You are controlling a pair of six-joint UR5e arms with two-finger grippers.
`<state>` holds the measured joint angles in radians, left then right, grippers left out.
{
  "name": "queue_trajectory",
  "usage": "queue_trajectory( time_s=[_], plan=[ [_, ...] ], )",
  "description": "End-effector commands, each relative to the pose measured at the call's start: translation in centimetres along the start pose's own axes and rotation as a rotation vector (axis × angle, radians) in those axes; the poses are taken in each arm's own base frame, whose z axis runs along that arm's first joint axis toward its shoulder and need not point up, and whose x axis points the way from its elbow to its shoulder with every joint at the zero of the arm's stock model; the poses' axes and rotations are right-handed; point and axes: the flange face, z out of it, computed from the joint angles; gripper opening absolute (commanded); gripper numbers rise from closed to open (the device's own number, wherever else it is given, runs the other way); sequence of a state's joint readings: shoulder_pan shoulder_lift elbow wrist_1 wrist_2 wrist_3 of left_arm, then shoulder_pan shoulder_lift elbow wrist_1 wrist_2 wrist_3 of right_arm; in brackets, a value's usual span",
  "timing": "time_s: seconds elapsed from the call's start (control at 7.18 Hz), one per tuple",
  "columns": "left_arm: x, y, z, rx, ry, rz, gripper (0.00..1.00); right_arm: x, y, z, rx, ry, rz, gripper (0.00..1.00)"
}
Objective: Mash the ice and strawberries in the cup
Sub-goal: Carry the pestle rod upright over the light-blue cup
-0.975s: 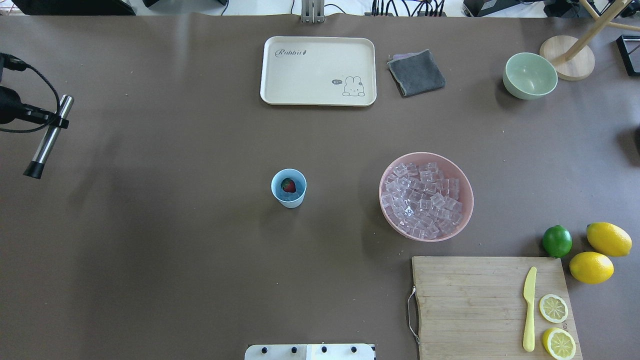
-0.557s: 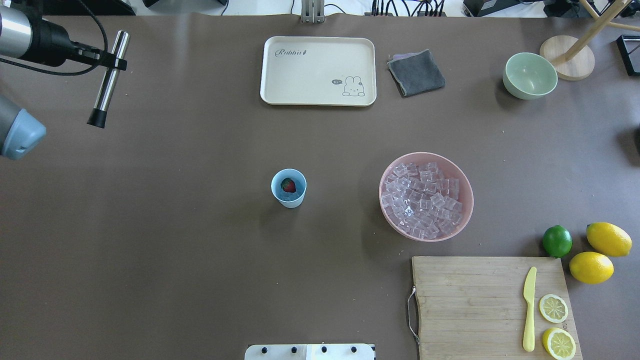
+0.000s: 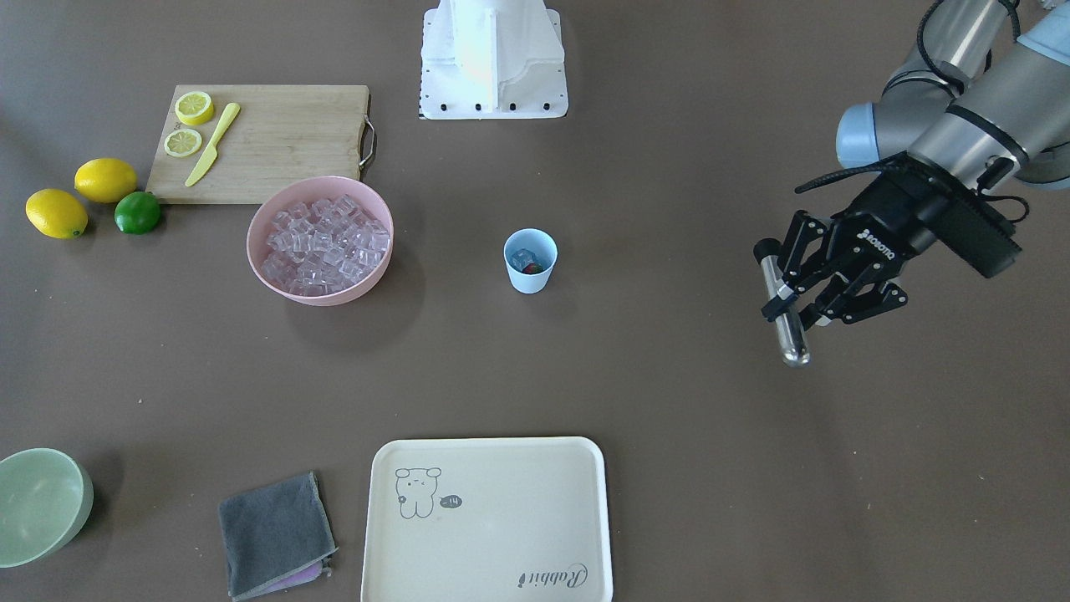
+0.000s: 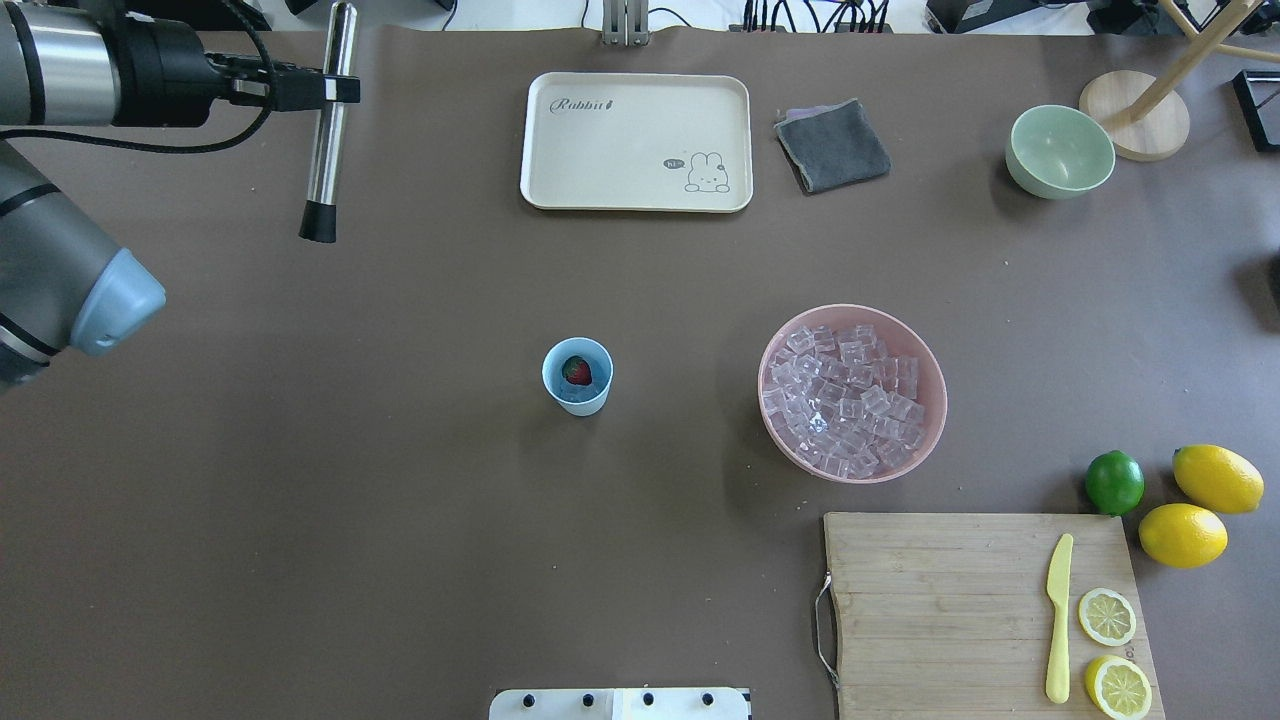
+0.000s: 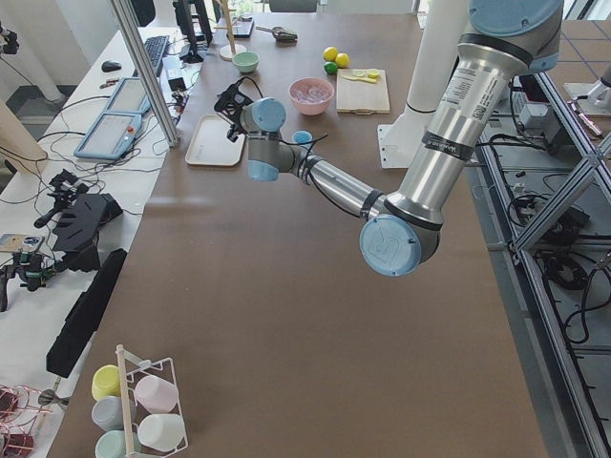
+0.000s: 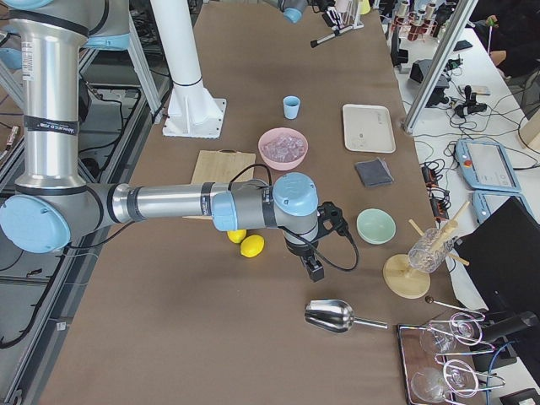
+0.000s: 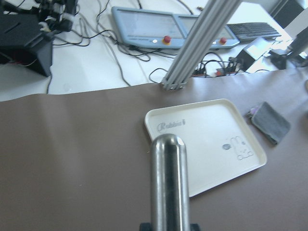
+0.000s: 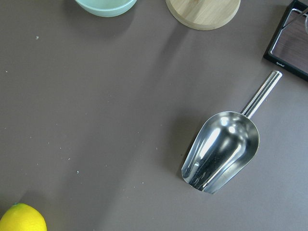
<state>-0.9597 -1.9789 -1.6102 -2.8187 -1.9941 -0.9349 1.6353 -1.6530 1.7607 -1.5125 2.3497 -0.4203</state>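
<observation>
The pale blue cup point(image 4: 577, 378) stands mid-table, with the dark red strawberry point(image 4: 576, 371) and some ice inside; it also shows in the front view point(image 3: 530, 276). More ice point(image 4: 850, 400) fills the pink bowl point(image 4: 763, 385) to its right. My left gripper point(image 4: 330, 90) is shut on a steel muddler point(image 4: 322, 170) with a black tip, held in the air over the far left of the table, well away from the cup. The front view shows the same grip point(image 3: 790, 293). My right gripper point(image 6: 314, 268) shows only in the exterior right view, near a lemon; it is open.
A cream tray point(image 4: 635, 140), a grey cloth point(image 4: 832, 145) and a pale green bowl point(image 4: 1060, 150) lie along the far side. A cutting board point(image 4: 960, 600) with a yellow knife and lemon halves, a lime and two lemons sit at the near right. A metal scoop point(image 8: 221, 151) lies below the right wrist.
My left arm has swung in from the left edge toward the far side and to the right, carrying the muddler, which now stands more upright. The cup and the bowl have not moved.
</observation>
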Motion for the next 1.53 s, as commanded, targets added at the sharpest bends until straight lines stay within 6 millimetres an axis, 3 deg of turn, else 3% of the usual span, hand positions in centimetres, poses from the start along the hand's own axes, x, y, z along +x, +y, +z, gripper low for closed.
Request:
queue_trajectory(
  time_s=[0.0, 0.14, 0.28, 0.42, 0.56, 0.7, 0.97, 1.25, 1.39],
  plan=[
    [5.8, 3.7, 3.6, 0.171, 0.092, 0.019, 0.00, 0.2, -0.3, 0.0, 0.000, 0.003, -0.002, 0.99],
    [9.5, 3.8, 5.1, 0.280, 0.110, 0.094, 0.00, 0.1, -0.1, 0.0, -0.002, 0.004, 0.000, 0.99],
    [11.6, 5.7, 6.3, 0.285, 0.124, 0.154, 0.00, 0.1, -0.3, 0.0, 0.000, 0.001, -0.001, 0.99],
    [12.7, 5.8, 6.3, 0.310, 0.165, 0.162, 0.00, 0.1, -0.4, 0.0, 0.000, 0.001, -0.001, 0.99],
    [12.4, 6.4, 6.0, 0.370, 0.192, 0.199, 0.00, 0.0, -0.7, -0.3, 0.002, 0.002, -0.003, 0.99],
    [13.4, 10.3, 7.4, 0.403, 0.237, 0.215, 0.00, 0.1, -0.6, -0.2, 0.000, 0.001, -0.001, 0.99],
    [12.5, 15.2, 11.2, 0.495, 0.229, 0.235, 0.00, 0.0, -0.5, -0.2, 0.000, 0.001, -0.002, 0.99],
    [11.3, 17.1, 10.7, 0.526, 0.259, 0.261, 0.00, 0.0, -0.6, -0.3, 0.001, 0.002, -0.003, 0.99],
    [11.2, 18.9, 11.9, 0.495, 0.239, 0.300, 0.00, 0.0, -0.5, -0.3, 0.001, 0.002, -0.001, 0.99]
  ],
)
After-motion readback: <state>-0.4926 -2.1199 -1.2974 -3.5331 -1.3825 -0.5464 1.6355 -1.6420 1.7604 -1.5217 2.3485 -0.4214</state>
